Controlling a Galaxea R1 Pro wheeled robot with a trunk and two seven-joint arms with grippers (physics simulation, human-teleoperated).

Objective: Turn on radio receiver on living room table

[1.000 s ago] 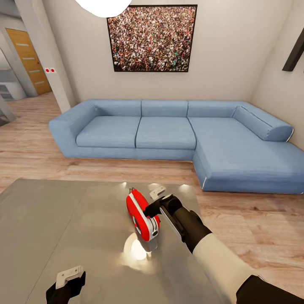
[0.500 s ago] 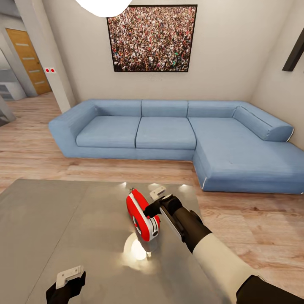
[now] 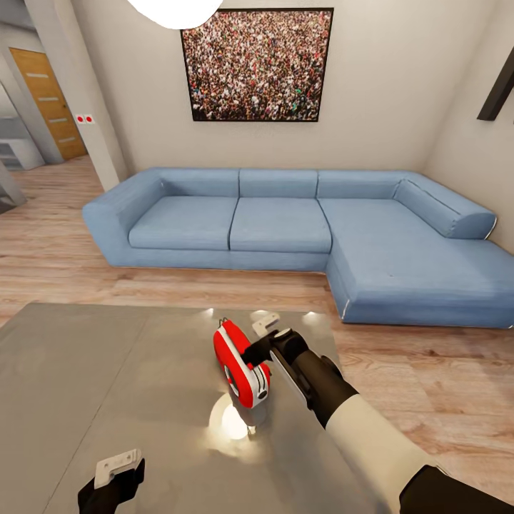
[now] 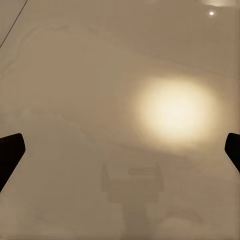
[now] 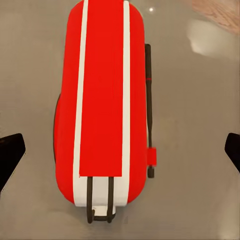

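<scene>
Up close, the right gripper (image 3: 258, 341) has its jaws spread wide: in the right wrist view its two dark fingertips (image 5: 11, 152) sit at opposite edges of the picture, with the radio receiver (image 5: 101, 102) between them and clear of both. In the head view one pale finger pad reaches past the far side of the radio, while the dark wrist comes in from the near right, close against the radio's right side; whether it actually touches cannot be told.

No brand, label or readable writing shows on the radio. Its shell is bright red with two white bands running its length, a thin dark handle loop at one end, and a slim dark rod with a small red tab lying along one side. In the head view it stands upright on its edge, its round dark dial turned toward the near left.

It stands on the table (image 3: 86, 371), right of centre and toward the far edge, on a glossy grey top that mirrors a lamp glow just near of it.

The left gripper (image 3: 118, 467) hovers low over the near left of the table, jaws also wide apart, nothing between them.

Beyond the table lie the wood floor (image 3: 57, 264), the blue sofa (image 3: 285, 225) and a crowd picture (image 3: 257, 64) on the beige wall.
</scene>
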